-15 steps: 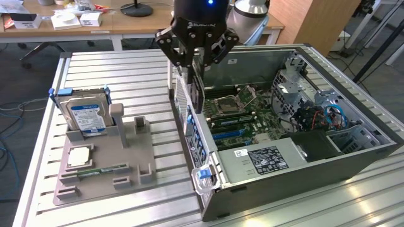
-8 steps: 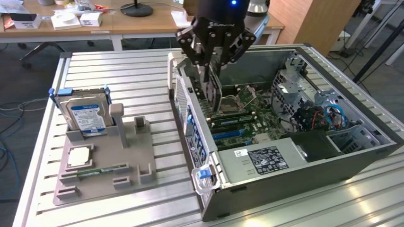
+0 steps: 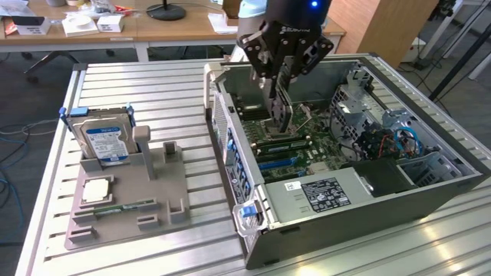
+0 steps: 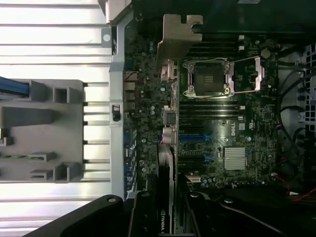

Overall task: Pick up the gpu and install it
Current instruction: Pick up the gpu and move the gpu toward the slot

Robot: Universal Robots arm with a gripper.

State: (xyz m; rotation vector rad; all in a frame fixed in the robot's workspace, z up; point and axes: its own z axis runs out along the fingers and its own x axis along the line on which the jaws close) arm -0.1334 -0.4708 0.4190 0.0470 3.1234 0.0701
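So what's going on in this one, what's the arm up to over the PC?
The arm's end effector grips the gpu upright, edge down, inside the open computer case, just above the motherboard. The card does not look seated in a slot yet. On the grey holder beside the case, a hard drive stands in its slot.

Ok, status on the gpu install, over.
Copy: end effector shut on gpu. Card edge-on over motherboard inside open case. No obstruction seen beneath.
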